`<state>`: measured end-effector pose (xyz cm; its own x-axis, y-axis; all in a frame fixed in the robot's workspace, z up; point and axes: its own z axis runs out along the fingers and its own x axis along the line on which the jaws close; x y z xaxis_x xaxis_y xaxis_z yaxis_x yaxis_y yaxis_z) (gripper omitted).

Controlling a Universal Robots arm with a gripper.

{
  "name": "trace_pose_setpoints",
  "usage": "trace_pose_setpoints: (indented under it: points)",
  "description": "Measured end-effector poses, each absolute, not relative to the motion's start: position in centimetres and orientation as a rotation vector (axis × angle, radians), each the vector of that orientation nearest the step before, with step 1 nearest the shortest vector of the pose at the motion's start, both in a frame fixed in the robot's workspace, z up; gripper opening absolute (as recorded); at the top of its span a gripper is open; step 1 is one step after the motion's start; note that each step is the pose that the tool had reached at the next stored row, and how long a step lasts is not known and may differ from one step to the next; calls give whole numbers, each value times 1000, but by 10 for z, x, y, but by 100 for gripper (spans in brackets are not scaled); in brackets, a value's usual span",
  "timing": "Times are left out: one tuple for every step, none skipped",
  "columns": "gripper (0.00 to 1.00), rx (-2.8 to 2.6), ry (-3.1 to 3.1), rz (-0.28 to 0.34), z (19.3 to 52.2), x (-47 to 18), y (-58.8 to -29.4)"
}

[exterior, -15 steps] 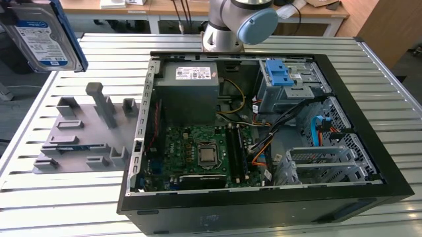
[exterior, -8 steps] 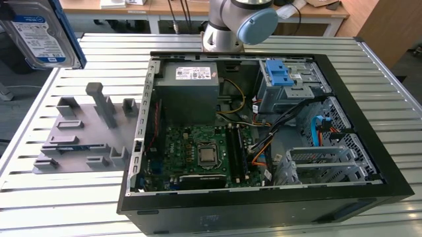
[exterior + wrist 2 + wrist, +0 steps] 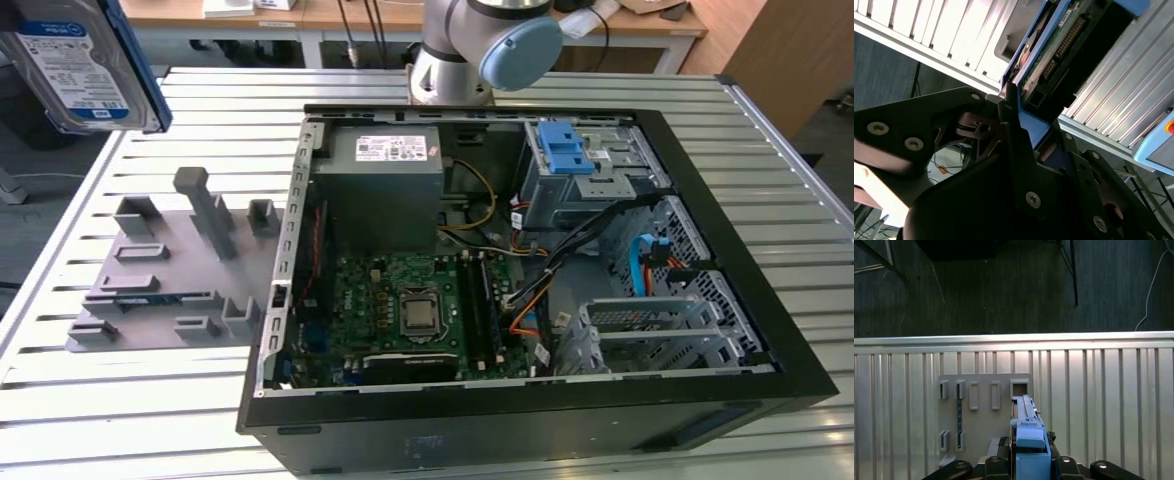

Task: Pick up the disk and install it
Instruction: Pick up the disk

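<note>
- Holding the disk [image 3: 1064, 45] in its gripper [image 3: 1029, 127], the arm [image 3: 467, 45] has the drive lifted clear of the slatted table [image 3: 134, 420].
- Gripper state: clamped on the disk. In the second wrist view the dark fingers [image 3: 1011, 135] sit on either side of the blue bracket [image 3: 1036, 127] at one end of the drive and press against it.
- The rest of the disk sticks out past the fingertips, with its circuit-board side and connector edge showing in the second wrist view.
- In the first wrist view the disk [image 3: 1026, 412] is seen edge-on, its blue bracket end sitting in the gripper [image 3: 1029, 462].
- That view looks down on the grey fixture [image 3: 984, 410], which lies on the table [image 3: 1104, 400]. The disk is over the fixture's edge, apart from it and not seated in any slot.
- In the exterior view the disk [image 3: 80, 60] is at the upper left, close to the camera, with the blue-and-white label facing out and the blue bracket down its side.
- It is above the table near the fixture [image 3: 174, 270] and well apart from the open computer case [image 3: 534, 395].
- Inside the case are the drive cage [image 3: 574, 165] with a blue latch, the power supply box [image 3: 380, 185] and the motherboard [image 3: 414, 310].
- The disk is not in the case.
</note>
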<state>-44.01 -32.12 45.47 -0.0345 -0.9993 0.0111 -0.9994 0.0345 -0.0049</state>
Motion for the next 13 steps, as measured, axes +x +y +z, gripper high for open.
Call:
trace_pose_setpoints:
  points:
    - [36, 2180, -2256, 18, 456, -440, -321]
    - [36, 2180, -2256, 17, 457, -440, -321]
    - [36, 2179, -2256, 18, 458, -440, -321]
    - [36, 2180, -2256, 18, 459, -440, -321]
    - [36, 2180, -2256, 18, 460, -440, -321]
    - [36, 2180, -2256, 18, 461, -440, -321]
    - [36, 2180, -2256, 18, 462, -440, -321]
    - [36, 2180, -2256, 18, 463, -440, -321]
    - [36, 2180, -2256, 18, 465, -440, -321]
    - [36, 2180, -2256, 18, 466, -440, -321]
    - [36, 2180, -2256, 18, 467, -440, -321]
    - [36, 2180, -2256, 18, 467, -440, -321]
    - [36, 2180, -2256, 18, 468, -440, -321]
